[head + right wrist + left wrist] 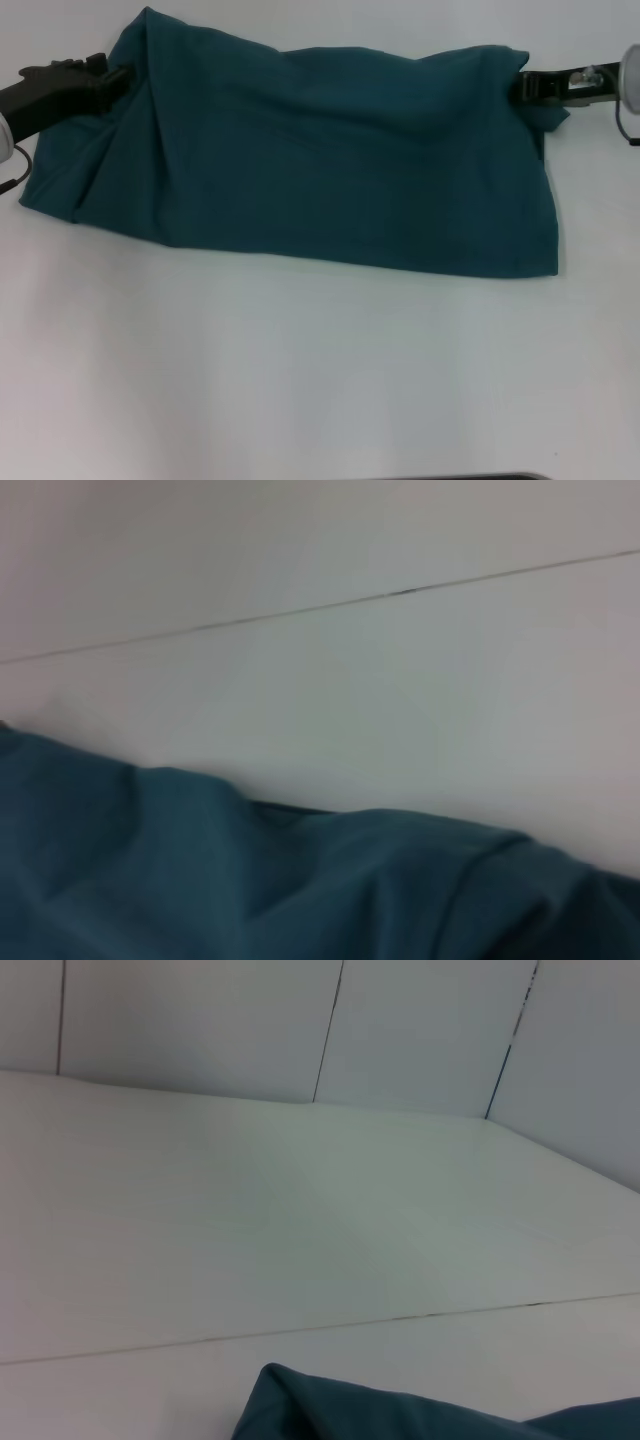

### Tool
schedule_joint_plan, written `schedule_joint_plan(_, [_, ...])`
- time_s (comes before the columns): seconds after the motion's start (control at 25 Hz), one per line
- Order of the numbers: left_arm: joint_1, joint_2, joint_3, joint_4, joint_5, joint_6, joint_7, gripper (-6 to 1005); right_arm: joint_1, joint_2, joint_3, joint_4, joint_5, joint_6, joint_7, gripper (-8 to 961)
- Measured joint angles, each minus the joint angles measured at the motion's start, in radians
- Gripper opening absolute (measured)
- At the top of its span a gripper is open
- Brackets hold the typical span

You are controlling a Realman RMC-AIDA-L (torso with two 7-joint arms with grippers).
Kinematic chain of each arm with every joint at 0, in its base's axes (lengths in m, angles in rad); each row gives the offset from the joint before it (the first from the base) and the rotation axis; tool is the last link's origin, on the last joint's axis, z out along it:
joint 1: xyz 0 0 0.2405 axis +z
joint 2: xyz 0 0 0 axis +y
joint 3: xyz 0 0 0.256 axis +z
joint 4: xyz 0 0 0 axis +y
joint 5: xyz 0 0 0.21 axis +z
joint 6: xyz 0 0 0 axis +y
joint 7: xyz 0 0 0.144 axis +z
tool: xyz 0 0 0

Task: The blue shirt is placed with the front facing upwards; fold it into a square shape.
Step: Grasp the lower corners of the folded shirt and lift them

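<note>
The blue shirt [320,170] lies across the far half of the white table as a wide, wrinkled dark teal band, with no lettering showing. My left gripper [112,78] is at its far left corner, black fingertips buried in the bunched cloth and partly open. At the far right corner my right gripper [527,87] pinches the fabric edge. Neither wrist view shows any fingers. The left wrist view catches only a fold of the shirt [400,1415], while the shirt [250,880] fills the near part of the right wrist view.
The white table [300,370] stretches bare toward me in front of the shirt. A thin seam [300,1328] crosses the tabletop, and pale wall panels [200,1030] rise behind it. A dark strip [460,477] shows at the table's near edge.
</note>
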Motion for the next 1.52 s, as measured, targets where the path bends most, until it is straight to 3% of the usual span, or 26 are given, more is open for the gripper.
schedule_joint_plan(0.4, [-0.003,0.000,0.000,0.000,0.000,-0.005,0.003,387,-0.009,0.010,0.000,-0.024,0.061,-0.090,-0.006,17])
schedule_joint_plan(0.76, [-0.008,0.000,0.000,0.004,0.000,-0.006,0.014,386,-0.063,-0.015,0.010,-0.107,0.036,-0.077,0.030,19])
schedule_joint_plan(0.92, [-0.011,0.000,0.000,0.004,0.000,-0.006,0.014,384,-0.081,-0.014,0.023,-0.164,0.044,-0.121,0.045,20])
schedule_joint_plan(1.16, [-0.021,0.000,0.000,0.013,0.000,-0.006,0.014,385,-0.075,-0.016,0.036,-0.176,0.069,-0.229,0.049,108])
schedule_joint_plan(1.28, [-0.022,0.000,0.000,0.015,0.000,-0.006,0.015,385,-0.070,-0.017,0.036,-0.172,0.069,-0.222,0.054,346])
schedule_joint_plan(1.52, [-0.021,0.000,0.000,0.031,0.000,-0.011,0.025,384,-0.065,-0.017,0.025,-0.139,0.061,-0.175,0.051,405])
